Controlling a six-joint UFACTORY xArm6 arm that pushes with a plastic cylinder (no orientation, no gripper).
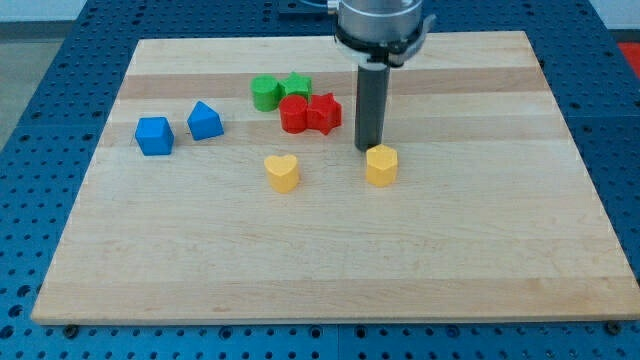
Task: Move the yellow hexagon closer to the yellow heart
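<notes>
Tip of my tool, a bare rod grasping nothing, is sitting just behind yellow hexagon; yellow heart is lying apart toward the view's left on table.

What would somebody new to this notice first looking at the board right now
First, the dark rod coming down from the view's top, my tip just above the yellow hexagon near the board's middle. Next, the yellow heart alone to the hexagon's left. Then the red and green blocks bunched above them, and two blue blocks on the view's left.
</notes>
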